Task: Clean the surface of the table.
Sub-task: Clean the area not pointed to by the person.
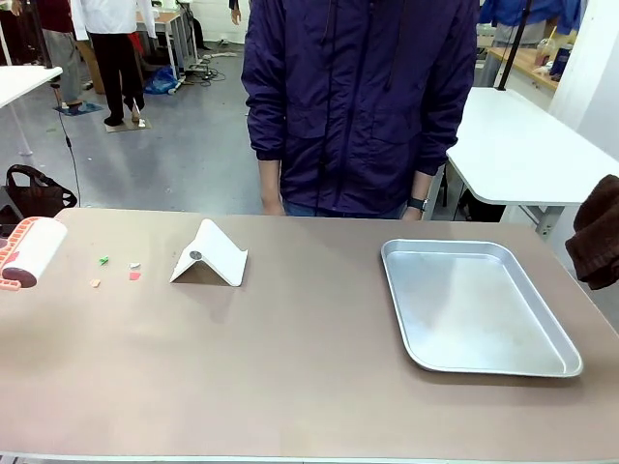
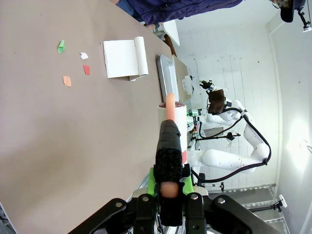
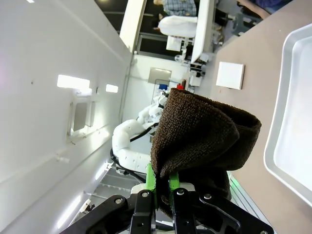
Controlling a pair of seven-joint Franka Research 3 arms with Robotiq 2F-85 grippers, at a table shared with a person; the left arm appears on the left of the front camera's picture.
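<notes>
Clamped in L gripper [image 2: 169, 187]: lint roller [image 1: 34, 249], by handle. Clamped in R gripper [image 3: 163, 187]: brown cloth [image 3: 200, 131]. On table [image 1: 290, 387], front view: paper scraps [image 1: 116, 271] near lint roller, at its 3 o'clock; well apart from brown cloth at far 3 o'clock edge. Lead w/ L arm, judged nearer.

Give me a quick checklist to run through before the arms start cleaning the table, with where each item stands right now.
1. Left gripper clamped on the lint roller: ok.
2. Right gripper clamped on the brown cloth: ok.
3. Table free of debris: not ok, four small scraps lie just left of the white stand.
4. Tray empty: ok.
5. Person's hands off the tabletop: ok, they hang behind the far edge.
6. Roller sheet fresh and sticky: cannot tell.
</notes>
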